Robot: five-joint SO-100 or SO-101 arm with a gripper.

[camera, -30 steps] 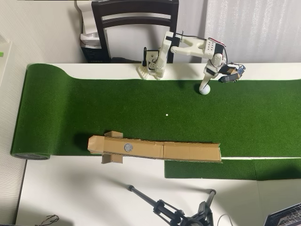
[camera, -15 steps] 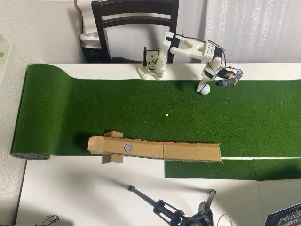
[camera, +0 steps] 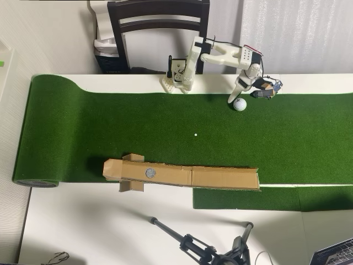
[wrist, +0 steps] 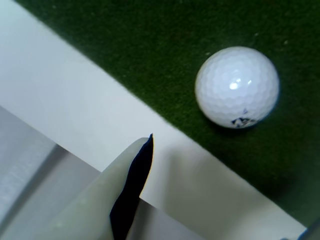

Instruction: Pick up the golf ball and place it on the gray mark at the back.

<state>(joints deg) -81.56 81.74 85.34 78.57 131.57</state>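
Overhead view, left to right: the gray mark (camera: pixel 149 172) is seen on the cardboard ramp (camera: pixel 220 178) at about 7 o'clock from the tiny white dot (camera: pixel 195 134); the golf ball (camera: pixel 239 104) rests on the green putting mat (camera: pixel 83 127) near its far edge, at 2 o'clock from the dot. The gripper (camera: pixel 236 99) is held just beside the ball. In the wrist view the ball (wrist: pixel 236 87) lies free, at 2 o'clock from one visible fingertip (wrist: pixel 145 150); whether the jaws are spread cannot be told. An off-centre closure could nudge the ball away, since it rolls easily on turf.
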